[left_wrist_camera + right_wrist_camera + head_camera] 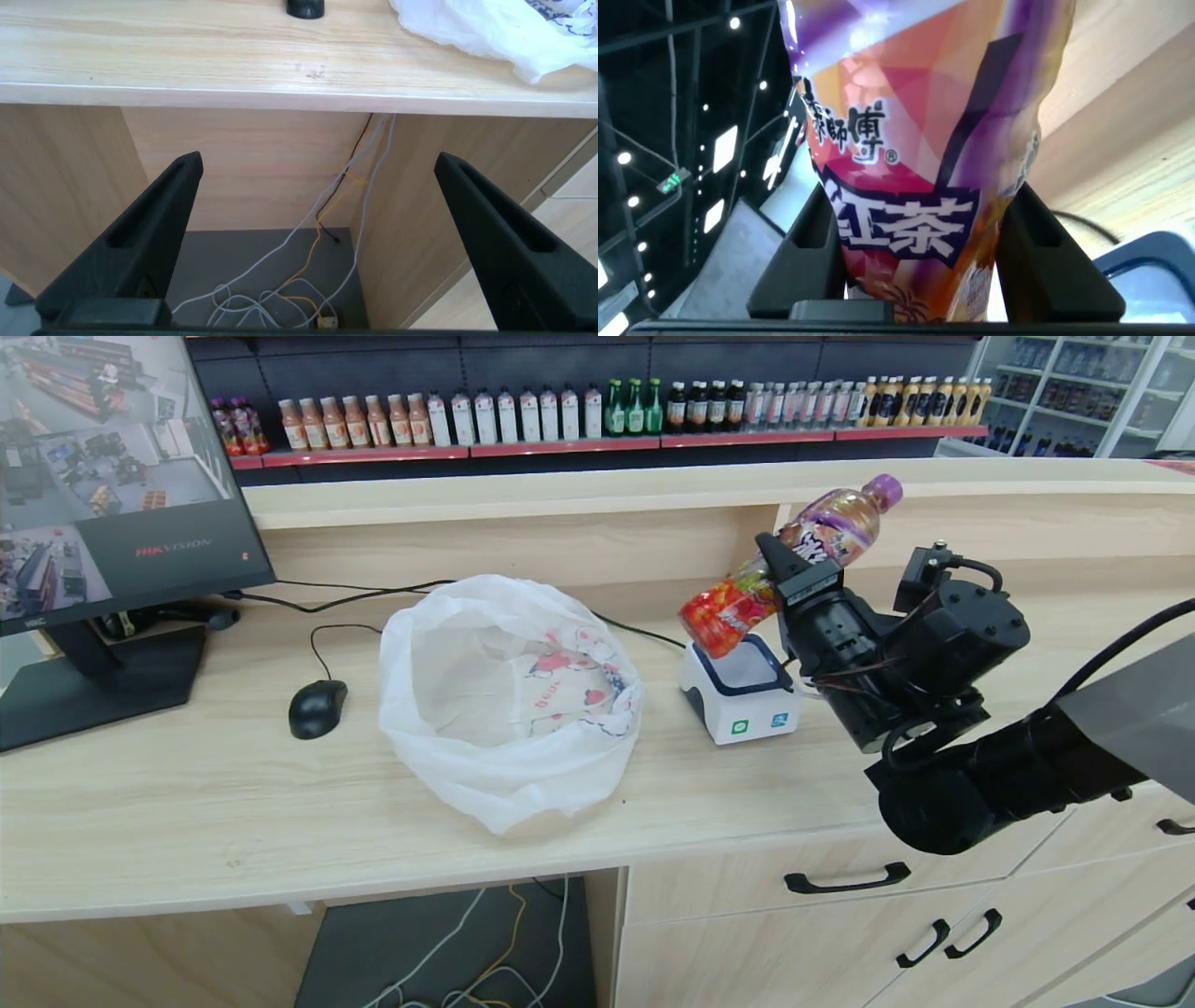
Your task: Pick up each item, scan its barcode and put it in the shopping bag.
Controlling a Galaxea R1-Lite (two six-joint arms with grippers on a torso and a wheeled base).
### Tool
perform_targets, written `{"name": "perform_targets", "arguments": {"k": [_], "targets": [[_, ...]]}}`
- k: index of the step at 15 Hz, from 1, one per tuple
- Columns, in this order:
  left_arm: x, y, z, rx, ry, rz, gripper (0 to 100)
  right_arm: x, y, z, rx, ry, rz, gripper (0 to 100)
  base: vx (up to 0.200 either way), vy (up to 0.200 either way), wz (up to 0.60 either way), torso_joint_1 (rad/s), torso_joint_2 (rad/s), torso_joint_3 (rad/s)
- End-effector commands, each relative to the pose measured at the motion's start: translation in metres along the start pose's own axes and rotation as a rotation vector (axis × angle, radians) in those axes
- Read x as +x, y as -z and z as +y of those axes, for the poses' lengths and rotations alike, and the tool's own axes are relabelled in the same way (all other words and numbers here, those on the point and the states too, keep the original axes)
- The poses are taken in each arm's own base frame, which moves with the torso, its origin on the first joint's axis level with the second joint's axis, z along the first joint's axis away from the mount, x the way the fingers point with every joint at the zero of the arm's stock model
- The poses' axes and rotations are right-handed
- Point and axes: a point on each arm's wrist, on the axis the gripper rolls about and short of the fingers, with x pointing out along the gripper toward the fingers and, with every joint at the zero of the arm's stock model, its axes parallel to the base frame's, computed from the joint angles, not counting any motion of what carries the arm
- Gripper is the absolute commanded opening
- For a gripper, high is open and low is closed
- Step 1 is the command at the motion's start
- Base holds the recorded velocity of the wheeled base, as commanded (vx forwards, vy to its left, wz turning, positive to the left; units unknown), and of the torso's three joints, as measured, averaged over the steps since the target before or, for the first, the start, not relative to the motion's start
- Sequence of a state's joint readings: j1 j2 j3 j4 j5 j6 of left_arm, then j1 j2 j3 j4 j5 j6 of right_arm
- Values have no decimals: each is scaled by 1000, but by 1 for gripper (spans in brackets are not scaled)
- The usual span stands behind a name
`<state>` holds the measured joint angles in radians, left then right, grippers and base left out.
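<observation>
Checkout tabletop (187, 803): I had the right claw (792, 575) closed tight across the mid-body of the tea bottle (836, 530). The bottle was tilted w/ its purple cap up and away and its base dipped just above the white scanner (742, 695). The shopping bag (504, 793) sat open just beside the scanner, on the robot's left of it. The left claw (318, 168) hung wide open w/ nothing in it, in front of the tabletop edge. My read: a filled plastic bottle, moderately heavy, w/ slick shrink-wrap and walls that would give under squeeze. The mid-body hold looked right, approx. at the balance point, and needed to be firm w/o crushing. The bag looked like thin, soft film, so I judged lowering safer than dropping.
</observation>
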<state>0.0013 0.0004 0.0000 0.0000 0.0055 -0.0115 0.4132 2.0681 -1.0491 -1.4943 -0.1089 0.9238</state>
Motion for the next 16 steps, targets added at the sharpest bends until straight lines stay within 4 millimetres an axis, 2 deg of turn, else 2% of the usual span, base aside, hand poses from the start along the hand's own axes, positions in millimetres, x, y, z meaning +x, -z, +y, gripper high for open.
{"name": "perform_targets", "arguments": {"k": [1,6,16], "targets": [[0,0,0,-1,-1,0,100,3,0,-4,4,4,-6,0,0,0,0,0,0,0],[0,0,0,-1,-1,0,100,-7,5,-18,-1,57,17,0,0,0,0,0,0,0],[0,0,0,-1,-1,0,100,-9,7,-19,21,62,22,0,0,0,0,0,0,0]]}}
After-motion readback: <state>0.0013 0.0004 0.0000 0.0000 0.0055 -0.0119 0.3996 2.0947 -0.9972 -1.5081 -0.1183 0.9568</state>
